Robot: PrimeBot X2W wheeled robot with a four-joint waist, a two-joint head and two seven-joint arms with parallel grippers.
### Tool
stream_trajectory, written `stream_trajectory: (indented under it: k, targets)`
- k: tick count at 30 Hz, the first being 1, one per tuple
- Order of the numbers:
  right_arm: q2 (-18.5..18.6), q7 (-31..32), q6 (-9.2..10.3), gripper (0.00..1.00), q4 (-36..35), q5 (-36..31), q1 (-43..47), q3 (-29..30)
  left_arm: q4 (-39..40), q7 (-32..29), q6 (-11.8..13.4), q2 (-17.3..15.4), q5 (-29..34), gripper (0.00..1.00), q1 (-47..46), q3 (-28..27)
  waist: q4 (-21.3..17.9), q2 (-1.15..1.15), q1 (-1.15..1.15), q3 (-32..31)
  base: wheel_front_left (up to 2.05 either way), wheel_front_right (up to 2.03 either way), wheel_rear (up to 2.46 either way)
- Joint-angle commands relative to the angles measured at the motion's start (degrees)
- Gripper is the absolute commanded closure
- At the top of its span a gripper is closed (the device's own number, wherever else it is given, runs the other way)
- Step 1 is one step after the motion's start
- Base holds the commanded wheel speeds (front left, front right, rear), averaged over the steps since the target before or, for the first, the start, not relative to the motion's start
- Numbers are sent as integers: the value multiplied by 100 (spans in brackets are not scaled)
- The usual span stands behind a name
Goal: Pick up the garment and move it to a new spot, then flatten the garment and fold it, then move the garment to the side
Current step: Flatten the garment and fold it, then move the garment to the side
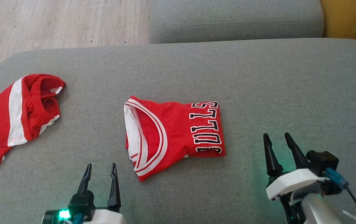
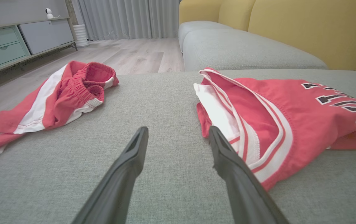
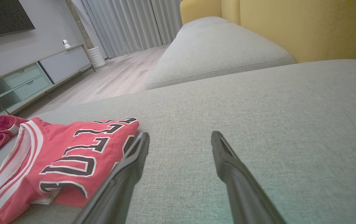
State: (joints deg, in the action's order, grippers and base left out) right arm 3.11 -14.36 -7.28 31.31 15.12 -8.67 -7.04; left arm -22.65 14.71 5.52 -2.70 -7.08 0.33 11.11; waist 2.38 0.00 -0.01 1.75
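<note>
Both claws empty, folded jersey at the centre of the grey cushion (image 1: 290,93).

My left gripper (image 1: 101,166) hangs over the cushion's near edge, left of centre, with its fingers spread wide and nothing between them. My right gripper (image 1: 276,134) hangs over the same near edge, right of centre, equally wide and holding nothing. The red jersey (image 1: 174,133) lies folded flat at mid-cushion, with its white-trimmed neckline toward the cushion's left end and its black lettering toward the right. The red shorts (image 1: 19,115) lie crumpled at the cushion's left end.
</note>
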Motion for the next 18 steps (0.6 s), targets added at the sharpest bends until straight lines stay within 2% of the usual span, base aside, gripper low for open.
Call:
stream_trajectory:
  k: [1, 7, 13, 18]
  targets:
    - [-23, -63, -21, 0, -184, 9, -205, -147, 186, 29, -2, -18, 20, 0, -259, -201, 39, 0, 1, 40, 0, 0, 0]
    - [-23, -63, -21, 0, -104, 235, -509, -471, 233, 29, -61, -18, 34, 0, -444, -104, 249, 0, 1, 274, 0, 0, 0]
    - [-23, -63, -21, 0, 400, 554, -1161, -915, 200, 29, -120, -18, -27, 0, -578, 102, 600, 0, 1, 510, 0, 0, 0]
    - [-23, -63, -21, 0, 1385, 670, -1657, -1056, 104, 29, -183, -18, -96, 0, -596, 298, 961, 0, 1, 629, 0, 0, 0]
